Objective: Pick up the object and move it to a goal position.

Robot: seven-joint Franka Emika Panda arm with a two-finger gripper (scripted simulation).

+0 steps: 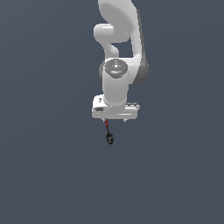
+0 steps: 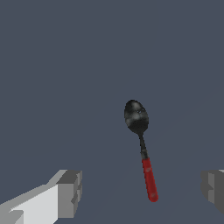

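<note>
The object [image 2: 141, 144] is a small spoon with a black roundish bowl and a thin red handle, lying flat on the grey surface. In the exterior view the object [image 1: 109, 134] shows just below the white hand, its red stem end reaching under the hand. My gripper [image 2: 142, 190] is open, with one grey finger [image 2: 70, 192] and the other finger [image 2: 213, 189] standing far apart on either side of the red handle. Neither finger touches it. In the exterior view my gripper [image 1: 114, 117] is mostly hidden under the white hand.
The white arm [image 1: 120, 52] rises behind the hand in the exterior view. A plain dark grey surface [image 1: 48, 166] spreads all around, with no other objects or edges in sight.
</note>
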